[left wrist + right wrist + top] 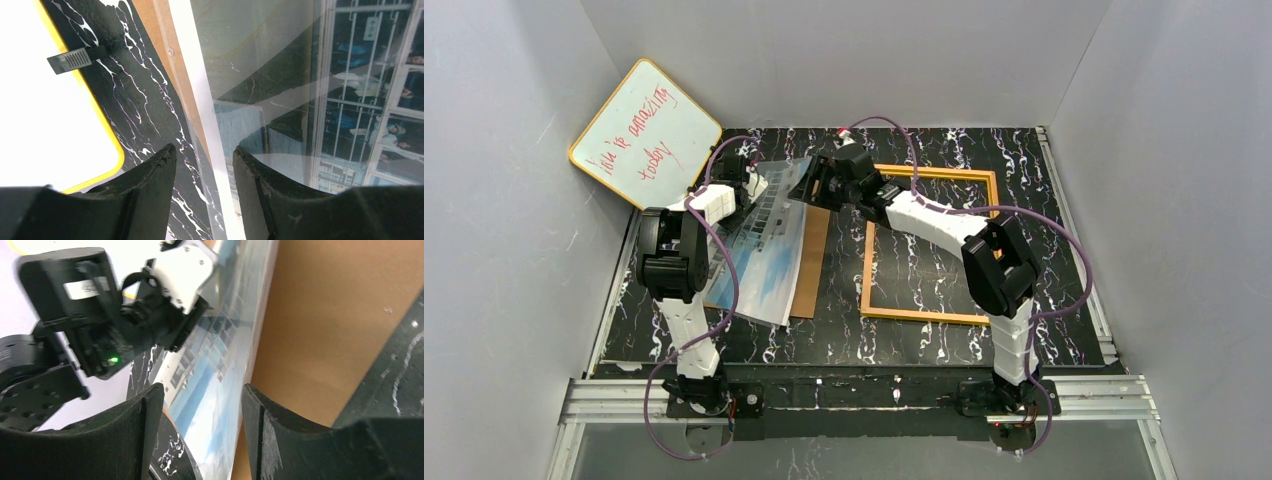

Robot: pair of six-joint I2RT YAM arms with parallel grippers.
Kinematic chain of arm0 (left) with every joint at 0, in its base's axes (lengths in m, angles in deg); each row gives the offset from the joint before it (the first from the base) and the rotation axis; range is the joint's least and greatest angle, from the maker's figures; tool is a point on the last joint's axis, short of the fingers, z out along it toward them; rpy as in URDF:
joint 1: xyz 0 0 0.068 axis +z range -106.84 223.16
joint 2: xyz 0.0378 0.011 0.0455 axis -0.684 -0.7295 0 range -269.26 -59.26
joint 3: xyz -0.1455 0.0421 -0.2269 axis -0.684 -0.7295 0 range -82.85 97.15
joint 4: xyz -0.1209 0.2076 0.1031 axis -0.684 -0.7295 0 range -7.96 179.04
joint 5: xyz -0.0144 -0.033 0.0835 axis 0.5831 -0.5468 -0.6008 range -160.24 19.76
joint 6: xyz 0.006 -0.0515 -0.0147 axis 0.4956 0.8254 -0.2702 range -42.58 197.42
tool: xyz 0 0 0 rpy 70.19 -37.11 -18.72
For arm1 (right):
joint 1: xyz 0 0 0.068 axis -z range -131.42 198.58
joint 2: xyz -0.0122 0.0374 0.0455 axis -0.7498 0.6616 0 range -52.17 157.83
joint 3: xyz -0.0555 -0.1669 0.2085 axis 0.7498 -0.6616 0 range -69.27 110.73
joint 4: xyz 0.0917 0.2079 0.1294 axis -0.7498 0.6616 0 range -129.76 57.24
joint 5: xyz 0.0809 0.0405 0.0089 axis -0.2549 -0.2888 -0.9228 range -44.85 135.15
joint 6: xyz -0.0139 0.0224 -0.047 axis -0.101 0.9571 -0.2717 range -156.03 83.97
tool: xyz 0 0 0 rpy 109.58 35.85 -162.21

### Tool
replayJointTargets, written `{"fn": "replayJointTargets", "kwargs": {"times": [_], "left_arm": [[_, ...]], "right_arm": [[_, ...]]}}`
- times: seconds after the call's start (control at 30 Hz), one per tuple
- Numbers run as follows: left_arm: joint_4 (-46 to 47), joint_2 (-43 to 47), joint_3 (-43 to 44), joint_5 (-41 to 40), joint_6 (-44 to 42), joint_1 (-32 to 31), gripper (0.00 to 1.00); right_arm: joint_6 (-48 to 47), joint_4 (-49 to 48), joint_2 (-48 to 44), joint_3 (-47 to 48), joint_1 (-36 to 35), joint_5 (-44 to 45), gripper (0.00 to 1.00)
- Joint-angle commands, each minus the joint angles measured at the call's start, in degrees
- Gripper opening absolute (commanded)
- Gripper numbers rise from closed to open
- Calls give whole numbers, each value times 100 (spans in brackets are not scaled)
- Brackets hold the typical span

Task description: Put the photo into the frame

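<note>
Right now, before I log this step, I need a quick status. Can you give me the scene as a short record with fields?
photo: left of centre, over the brown backing board, not in the frame
frame: flat on the table, right of centre, empty, tabletop showing through
left fingers: apart, astride the photo's edge
right fingers: apart, astride the photo's edge beside the backing board
whiteboard: leaning at back left, red handwriting
task status: photo not yet inserted

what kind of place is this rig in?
Probably a lab robot test booth: plain grey walls box in a black marbled table, the left arm and right arm bolt to a metal rail at its near edge, a whiteboard leans in the corner.
</note>
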Motion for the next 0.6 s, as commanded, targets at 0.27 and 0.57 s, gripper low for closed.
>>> {"fn": "replayJointTargets", "kwargs": {"times": [0.27,0.57], "left_arm": [[-1095,-572,-459,1204,363,-39,46],[-1094,-578,-469,1196,354,-39,45]], "right_arm": [[-1633,2092,867,2461,-858,1486,67],[-2189,2409,1055,2827,-1183,2395,69]]}}
